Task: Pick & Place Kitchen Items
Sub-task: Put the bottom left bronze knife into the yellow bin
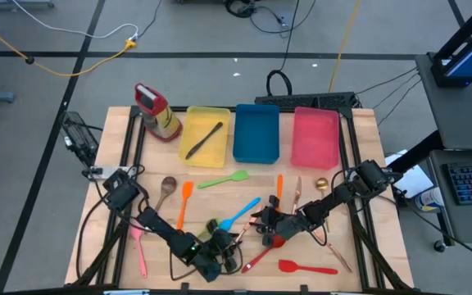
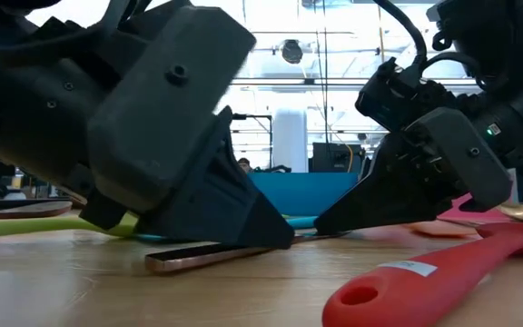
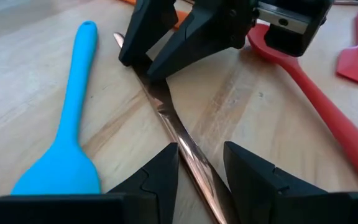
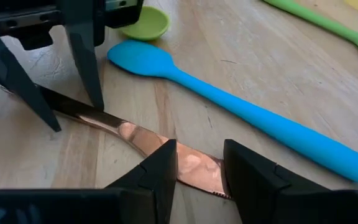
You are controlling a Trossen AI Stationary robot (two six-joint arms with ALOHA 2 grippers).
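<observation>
A thin copper-coloured metal utensil point(image 3: 166, 118) lies flat on the wooden table, near its front edge. My left gripper point(image 3: 201, 165) stands open over the utensil's near end, one finger on each side, tips down at the table top point(image 2: 275, 238). My right gripper point(image 4: 201, 168) stands open astride the far end, slanting down toward the left gripper. In the high view the two grippers point(image 1: 234, 246) point(image 1: 262, 232) face each other closely. A blue spatula point(image 3: 73, 124) lies beside the utensil and a red spoon point(image 3: 316, 93) on its other side. My left gripper has the utensil's near end point(image 3: 188, 155) between its fingers, with a bare gap at one finger; whether the other finger touches it, I cannot tell. My right gripper has the far end point(image 4: 194, 169) lying aslant across its gap; whether the fingers touch it, I cannot tell.
Yellow point(image 1: 199, 119), blue point(image 1: 256, 133) and pink point(image 1: 315, 135) trays line the far side, a dark utensil in the yellow one, a red-capped bottle point(image 1: 157, 111) to their left. Green point(image 1: 224, 179), orange point(image 1: 183, 203), pink point(image 1: 140, 250) and red point(image 1: 306, 266) utensils lie scattered about.
</observation>
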